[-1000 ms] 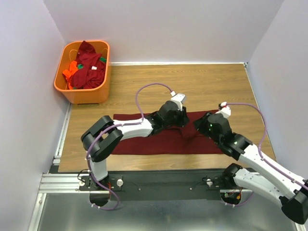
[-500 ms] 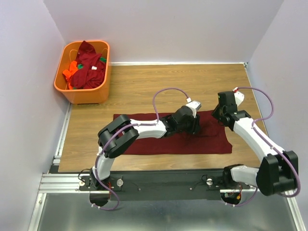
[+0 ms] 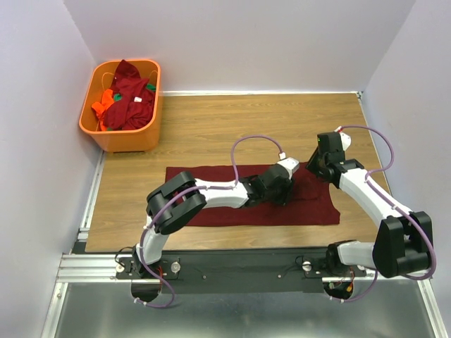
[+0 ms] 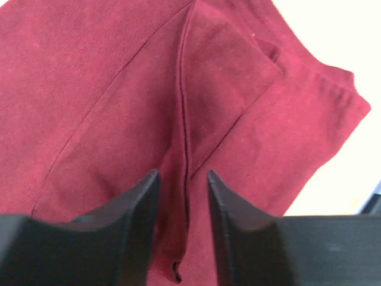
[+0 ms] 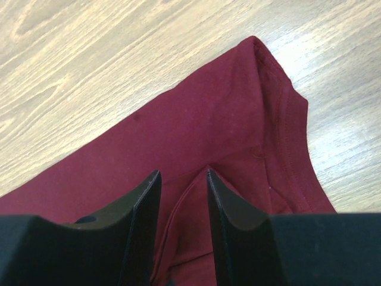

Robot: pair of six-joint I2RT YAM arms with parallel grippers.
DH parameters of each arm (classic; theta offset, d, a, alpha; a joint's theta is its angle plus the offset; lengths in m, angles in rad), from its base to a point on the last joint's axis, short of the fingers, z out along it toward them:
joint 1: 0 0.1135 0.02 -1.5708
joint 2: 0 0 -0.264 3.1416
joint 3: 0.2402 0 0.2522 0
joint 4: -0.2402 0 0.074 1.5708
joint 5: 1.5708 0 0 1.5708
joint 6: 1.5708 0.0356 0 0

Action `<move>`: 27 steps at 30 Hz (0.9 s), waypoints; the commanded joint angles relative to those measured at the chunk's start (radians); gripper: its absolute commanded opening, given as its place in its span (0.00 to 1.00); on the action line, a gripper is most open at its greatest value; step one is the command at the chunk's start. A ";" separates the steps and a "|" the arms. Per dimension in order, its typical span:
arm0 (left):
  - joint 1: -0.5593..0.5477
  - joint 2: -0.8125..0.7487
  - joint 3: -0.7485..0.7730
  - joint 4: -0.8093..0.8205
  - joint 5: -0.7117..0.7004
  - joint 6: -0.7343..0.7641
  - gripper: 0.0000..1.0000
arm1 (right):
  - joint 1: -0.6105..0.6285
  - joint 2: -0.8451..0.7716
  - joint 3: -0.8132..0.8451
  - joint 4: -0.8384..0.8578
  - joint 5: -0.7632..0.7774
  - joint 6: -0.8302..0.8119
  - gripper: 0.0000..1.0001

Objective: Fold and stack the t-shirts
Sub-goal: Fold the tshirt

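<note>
From above, we see a maroon t-shirt (image 3: 310, 208) spread flat as a wide band on the wooden table (image 3: 232, 127), near its front edge. The left gripper (image 3: 280, 191) is low over the shirt's right half, and the right gripper (image 3: 315, 167) is over its far right corner. An orange basket (image 3: 120, 137) at the far left corner holds a heap of shirts (image 3: 127, 98), mostly maroon with some orange and green. In the left wrist view, the fingers (image 4: 137, 208) stand apart with a narrow gap. We see a long crease in the cloth running between them, with nothing clamped. In the right wrist view, the fingers (image 5: 140, 208) are likewise parted. We see them above a folded ridge beside the shirt's hemmed edge, with bare wood beyond; we cannot tell if they touch the cloth.
</note>
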 commanded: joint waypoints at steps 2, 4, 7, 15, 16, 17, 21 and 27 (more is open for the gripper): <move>-0.022 -0.003 0.022 -0.043 -0.105 0.029 0.35 | -0.005 -0.024 -0.005 0.021 -0.021 -0.014 0.43; -0.033 -0.020 0.013 -0.041 -0.119 0.041 0.29 | -0.006 -0.023 -0.012 0.020 -0.011 -0.014 0.43; -0.039 -0.036 -0.001 -0.040 -0.145 0.061 0.20 | -0.005 -0.018 -0.021 0.020 -0.009 -0.011 0.43; -0.041 -0.089 -0.078 -0.009 -0.159 0.109 0.10 | -0.008 0.005 -0.024 0.020 -0.011 -0.008 0.43; -0.041 -0.094 -0.085 -0.005 -0.156 0.116 0.10 | -0.006 0.007 -0.024 0.021 -0.012 -0.010 0.43; -0.041 -0.100 -0.093 0.003 -0.153 0.130 0.10 | -0.006 0.008 -0.022 0.018 -0.014 -0.011 0.43; -0.041 -0.108 -0.119 0.025 -0.132 0.168 0.10 | -0.006 0.017 -0.025 0.020 -0.018 -0.014 0.43; -0.042 -0.109 -0.130 0.038 -0.122 0.204 0.11 | -0.006 0.036 -0.048 0.023 -0.049 -0.013 0.43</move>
